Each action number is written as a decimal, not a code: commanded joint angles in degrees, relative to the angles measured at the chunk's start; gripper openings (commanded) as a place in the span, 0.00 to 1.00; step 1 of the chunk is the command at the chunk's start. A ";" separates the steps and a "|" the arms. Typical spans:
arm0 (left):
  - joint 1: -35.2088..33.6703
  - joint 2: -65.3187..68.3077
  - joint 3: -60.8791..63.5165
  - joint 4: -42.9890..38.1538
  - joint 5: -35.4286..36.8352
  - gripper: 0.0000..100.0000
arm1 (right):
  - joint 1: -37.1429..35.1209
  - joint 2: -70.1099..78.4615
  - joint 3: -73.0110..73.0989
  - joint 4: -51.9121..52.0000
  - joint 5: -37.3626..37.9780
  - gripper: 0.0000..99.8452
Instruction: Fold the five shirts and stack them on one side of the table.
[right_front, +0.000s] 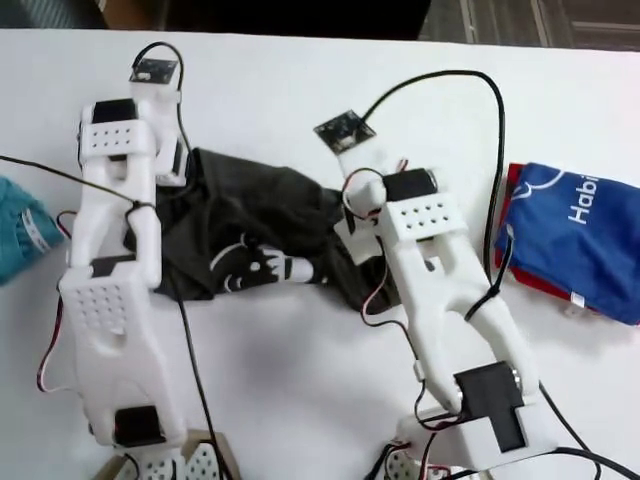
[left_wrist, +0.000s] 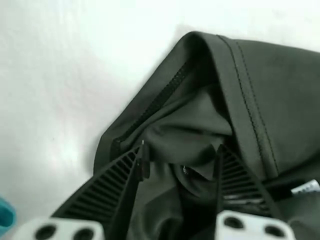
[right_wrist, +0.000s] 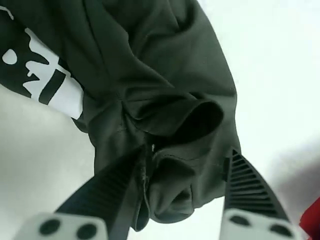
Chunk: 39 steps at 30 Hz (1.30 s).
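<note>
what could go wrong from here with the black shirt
1. The left claw and right claw each stand open over bunched folds of the black shirt; closing could pinch several layers, so it may lift crumpled rather than spread.
2. A black cable loops close by the folded blue shirt; a wide arm swing might snag or drag it.

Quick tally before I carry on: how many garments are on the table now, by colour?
black shirt with a white print: 1
blue shirt with white lettering: 1
red garment under the blue one: 1
teal knitted garment at the table's edge: 1
Total: 4
</note>
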 joint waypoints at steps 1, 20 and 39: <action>0.00 -0.62 -2.68 -0.79 -0.62 0.23 | -0.48 -0.13 1.14 0.40 -0.35 0.24; 0.00 -0.53 -2.68 -0.79 -0.62 0.23 | 18.51 -0.57 -3.25 -4.26 7.47 0.02; 0.00 -0.53 -2.68 -0.79 -0.62 0.23 | 10.51 -0.13 -34.73 4.97 8.53 0.02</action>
